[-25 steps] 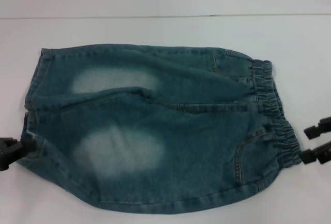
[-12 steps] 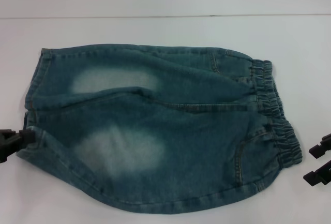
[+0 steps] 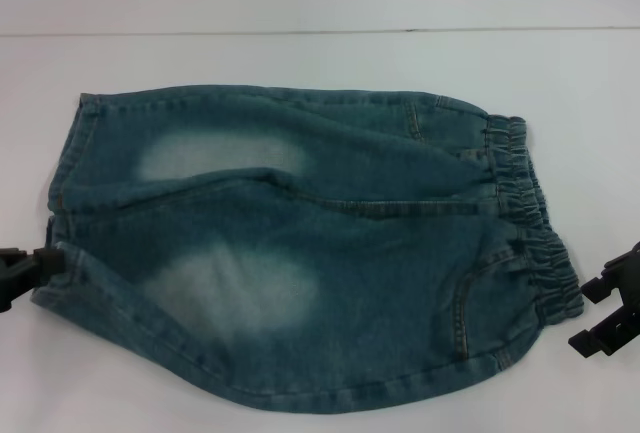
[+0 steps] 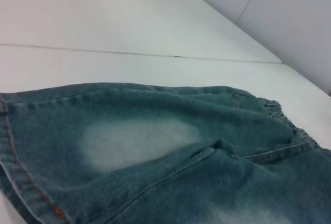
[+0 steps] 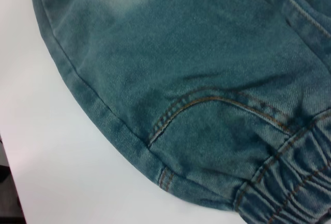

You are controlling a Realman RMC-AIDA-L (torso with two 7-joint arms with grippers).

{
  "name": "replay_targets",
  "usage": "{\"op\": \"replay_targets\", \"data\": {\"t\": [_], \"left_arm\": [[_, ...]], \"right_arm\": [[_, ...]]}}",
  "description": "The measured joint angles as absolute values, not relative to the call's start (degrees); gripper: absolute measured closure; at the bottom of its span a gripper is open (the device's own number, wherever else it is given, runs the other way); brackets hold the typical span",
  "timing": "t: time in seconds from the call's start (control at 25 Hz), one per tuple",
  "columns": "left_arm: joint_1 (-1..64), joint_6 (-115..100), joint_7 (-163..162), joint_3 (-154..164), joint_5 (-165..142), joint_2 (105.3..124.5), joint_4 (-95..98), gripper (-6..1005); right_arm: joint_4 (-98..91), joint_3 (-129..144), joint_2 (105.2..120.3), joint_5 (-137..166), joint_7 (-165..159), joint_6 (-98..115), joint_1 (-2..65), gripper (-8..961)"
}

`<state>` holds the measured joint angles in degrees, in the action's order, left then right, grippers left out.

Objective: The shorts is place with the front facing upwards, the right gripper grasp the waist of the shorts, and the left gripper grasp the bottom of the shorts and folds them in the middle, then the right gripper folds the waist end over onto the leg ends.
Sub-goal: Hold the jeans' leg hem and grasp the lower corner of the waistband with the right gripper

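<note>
The blue denim shorts (image 3: 300,253) lie flat on the white table, front up, with pale faded patches on both legs. Their elastic waist (image 3: 530,223) points right and the leg ends (image 3: 65,183) point left. My left gripper (image 3: 25,271) sits at the near leg's hem corner, touching the cloth. My right gripper (image 3: 598,315) stands open just right of the waist's near corner, apart from it, holding nothing. The left wrist view looks along the shorts (image 4: 155,151) toward the waist (image 4: 289,123). The right wrist view shows the pocket seam (image 5: 207,100) and gathered waist (image 5: 295,182).
The white table (image 3: 300,53) stretches beyond the shorts to a seam line at the back. A grey wall (image 4: 289,17) rises behind it. The table's near edge (image 5: 6,182) shows in the right wrist view.
My right gripper has dropped toward the table's near side and slightly toward the waist. My left gripper has stayed at the hem. The shorts lie as before, except that the near leg's hem corner is lifted a little.
</note>
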<state>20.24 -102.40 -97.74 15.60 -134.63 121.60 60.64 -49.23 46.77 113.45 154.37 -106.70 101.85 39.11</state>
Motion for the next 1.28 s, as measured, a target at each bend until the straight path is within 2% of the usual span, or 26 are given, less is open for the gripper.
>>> {"op": "replay_targets", "data": {"t": [0.28,0.84,1.04,1.28], "left_arm": [[19.74,-101.68,-97.42,15.3,-133.72,121.5,59.3,993],[19.77,-101.59,-97.31,15.29,-133.68,121.55,59.23,993],[19.77,-101.62,-97.2,15.29,-133.62,121.43,59.24,993],[19.72,-101.66,-96.78,15.29,-133.51,121.61,59.17,993]], "right_arm": [[-49.07,47.36,114.59,156.65,-106.79,99.87,39.2,35],[-49.52,47.7,115.6,156.85,-105.48,100.19,40.17,55],[-49.75,47.23,115.38,156.68,-105.54,100.24,40.17,267],[-49.83,47.4,115.49,156.67,-105.65,100.27,40.22,401]]}}
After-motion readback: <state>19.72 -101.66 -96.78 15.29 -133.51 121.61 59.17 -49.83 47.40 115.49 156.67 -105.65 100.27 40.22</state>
